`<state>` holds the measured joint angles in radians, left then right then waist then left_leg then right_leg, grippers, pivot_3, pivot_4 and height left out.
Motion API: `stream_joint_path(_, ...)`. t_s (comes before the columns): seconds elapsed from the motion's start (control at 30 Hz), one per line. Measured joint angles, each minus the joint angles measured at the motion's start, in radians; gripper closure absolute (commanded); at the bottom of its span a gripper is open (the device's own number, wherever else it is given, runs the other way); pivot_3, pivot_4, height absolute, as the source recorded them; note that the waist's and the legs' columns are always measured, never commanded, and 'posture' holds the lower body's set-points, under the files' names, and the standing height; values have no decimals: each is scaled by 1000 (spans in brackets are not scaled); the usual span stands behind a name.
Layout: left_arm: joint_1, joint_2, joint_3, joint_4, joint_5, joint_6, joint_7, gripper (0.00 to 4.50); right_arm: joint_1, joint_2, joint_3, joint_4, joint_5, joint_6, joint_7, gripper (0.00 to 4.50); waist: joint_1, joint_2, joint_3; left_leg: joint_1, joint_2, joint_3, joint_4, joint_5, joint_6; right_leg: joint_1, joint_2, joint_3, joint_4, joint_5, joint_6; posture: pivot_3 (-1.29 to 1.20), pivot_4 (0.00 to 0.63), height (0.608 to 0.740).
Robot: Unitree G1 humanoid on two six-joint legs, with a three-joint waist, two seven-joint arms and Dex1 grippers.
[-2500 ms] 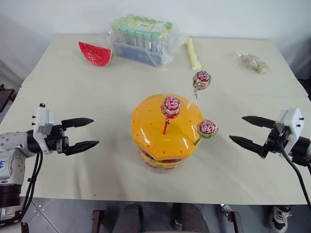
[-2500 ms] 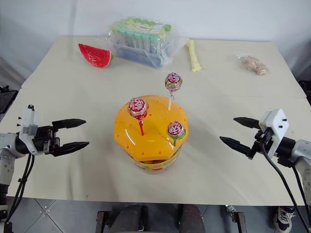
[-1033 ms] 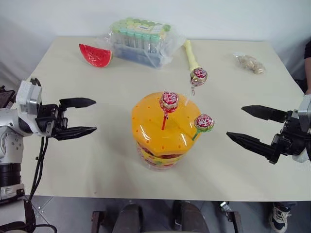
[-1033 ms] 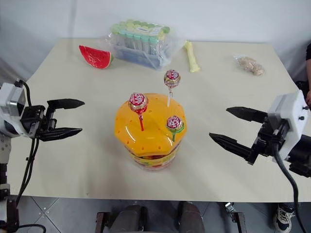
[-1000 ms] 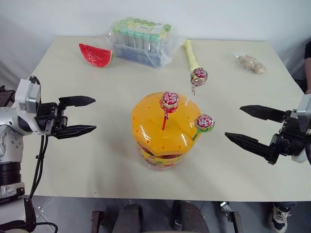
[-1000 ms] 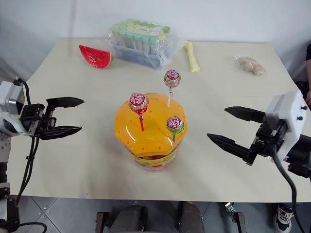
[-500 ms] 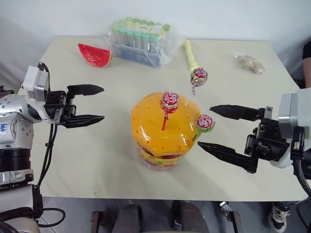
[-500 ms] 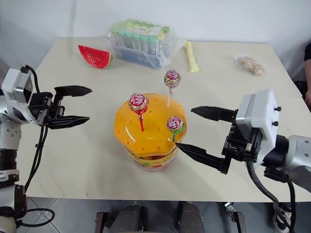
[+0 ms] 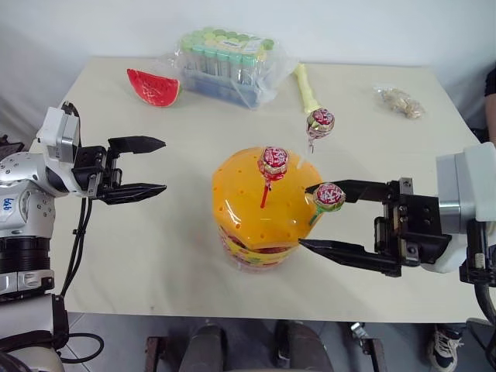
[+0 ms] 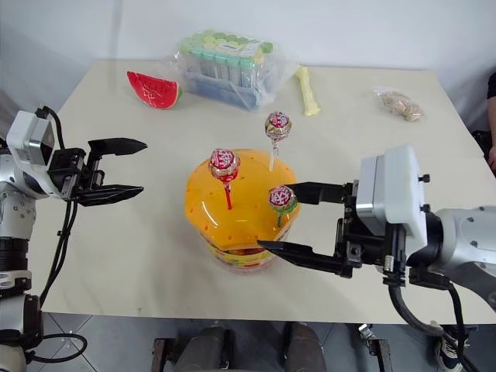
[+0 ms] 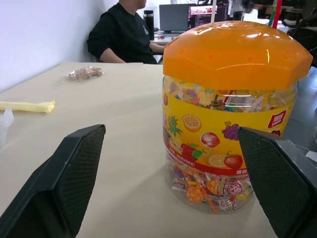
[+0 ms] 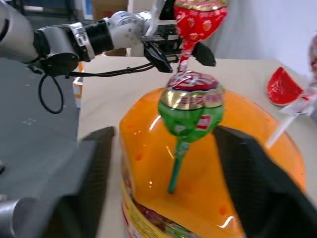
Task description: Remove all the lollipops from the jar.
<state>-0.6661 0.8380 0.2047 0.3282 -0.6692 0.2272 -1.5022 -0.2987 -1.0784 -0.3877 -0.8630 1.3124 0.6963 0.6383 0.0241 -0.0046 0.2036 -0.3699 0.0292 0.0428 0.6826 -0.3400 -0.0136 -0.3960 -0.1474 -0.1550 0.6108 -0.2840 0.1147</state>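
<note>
My left jaws [image 9: 147, 166] hang parted over the bare surface [image 9: 155, 248], holding nothing and well apart from the jar [image 9: 260, 209], which stands at the middle of the surface with all three lollipops poking up from the holes in its orange lid. If I pull a stick with only one arm, I judge the jar could tip or slide toward the pull, since nothing is bracing it.

In the middle, the red-stick lollipop [image 9: 273, 161] rises from the top of the lid and the white-stick lollipop [image 9: 320, 122] from its far edge. Either could get knocked if I swing across carelessly.

To the right, my right jaws [image 9: 322, 217] stand about half open, one finger above and one below the green-stick lollipop [image 9: 328, 197], which sits at the lid's near right edge. From the right wrist view the wrapped head lies between my fingers with a gap on each side, so I grasp nothing yet. The risk here is that I close on the shiny round head rather than the thin stick: it could slip out, or the wrapper could crush. The lower finger is also close to the jar's side and may shove it as I close.
</note>
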Motion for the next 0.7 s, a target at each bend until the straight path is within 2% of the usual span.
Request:
stream_joint_path(0.2,0,-1,0,0,0,0,0,0,-14,0,14,1,-12,-16,-3,4392,0,0,0,0,0,0,0,0,0,0,0,0,0,0,0,0,150,740)
stream_joint_path(0.57,-28,-14,-13,2,-4,0,0,0,-101,30,8,76,-33,-88,78,4455,0,0,0,0,0,0,0,0,0,0,0,0,0,0,0,0,150,740)
stream_joint_path(0.7,-28,-12,-21,0,-26,1,0,0,-117,19,-59,139,-18,-81,67,4455,0,0,0,0,0,0,0,0,0,0,0,0,0,0,0,0,150,740)
